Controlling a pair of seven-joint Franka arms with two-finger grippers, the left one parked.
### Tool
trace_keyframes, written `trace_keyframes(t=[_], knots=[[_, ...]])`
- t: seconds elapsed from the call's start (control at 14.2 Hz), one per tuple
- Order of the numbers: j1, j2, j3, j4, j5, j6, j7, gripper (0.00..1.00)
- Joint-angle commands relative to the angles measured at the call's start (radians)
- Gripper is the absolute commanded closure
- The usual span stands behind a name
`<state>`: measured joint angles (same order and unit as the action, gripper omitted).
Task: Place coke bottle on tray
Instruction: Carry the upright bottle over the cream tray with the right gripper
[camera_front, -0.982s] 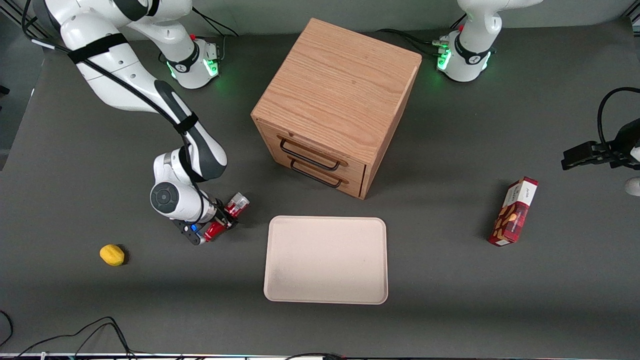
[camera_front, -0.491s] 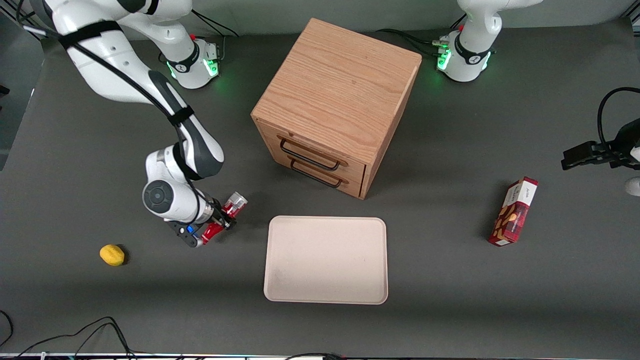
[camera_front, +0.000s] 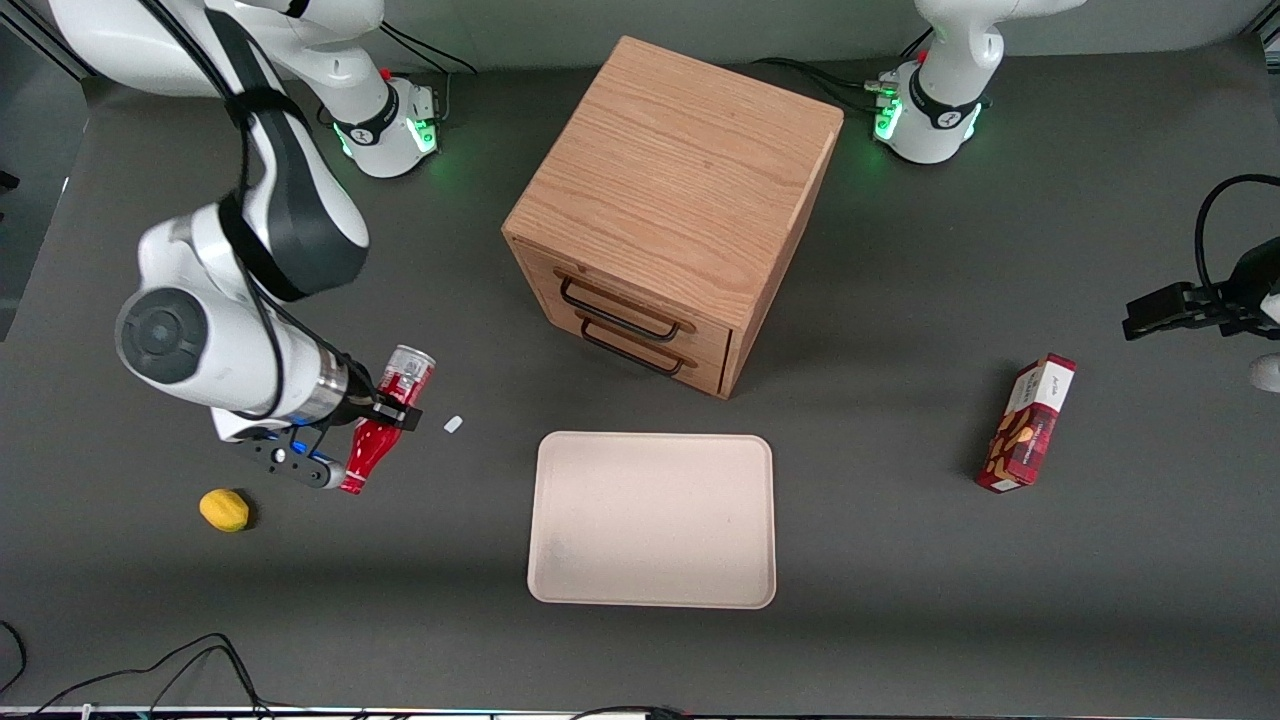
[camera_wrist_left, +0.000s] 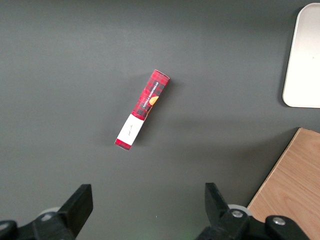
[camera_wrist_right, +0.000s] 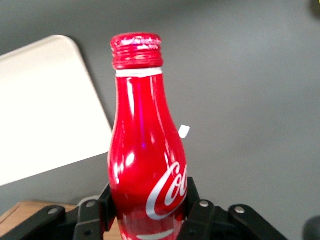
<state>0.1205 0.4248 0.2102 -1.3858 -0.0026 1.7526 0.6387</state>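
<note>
Pickup complete: my gripper (camera_front: 375, 415) is clamped on the coke bottle (camera_front: 385, 418), held tilted above the table toward the working arm's end. Outstanding: carry to the tray (camera_front: 652, 519), which lies well apart and bare, then release

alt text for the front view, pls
The right arm's gripper holds the coke bottle lifted above the dark table, toward the working arm's end of the beige tray. A wooden drawer cabinet, a lemon and a red snack box also sit there.
</note>
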Motion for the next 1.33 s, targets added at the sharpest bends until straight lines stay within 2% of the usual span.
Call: trace_keyframes(t=[0.0,0.21,0.42,0.63,0.91,1.26], knots=[[0.019,0.121,0.059,0.186,-0.017,-0.035,-0.111,1.0],[0.031,0.302,0.139,0.361,-0.019,-0.018,-0.181,1.0],[0.063,0.445,0.143,0.373,-0.025,0.109,-0.192,1.0],[0.083,0.557,0.143,0.366,-0.106,0.238,-0.171,1.0],[0.105,0.65,0.143,0.364,-0.126,0.355,-0.153,1.0],[0.111,0.67,0.143,0.364,-0.126,0.373,-0.102,1.0]])
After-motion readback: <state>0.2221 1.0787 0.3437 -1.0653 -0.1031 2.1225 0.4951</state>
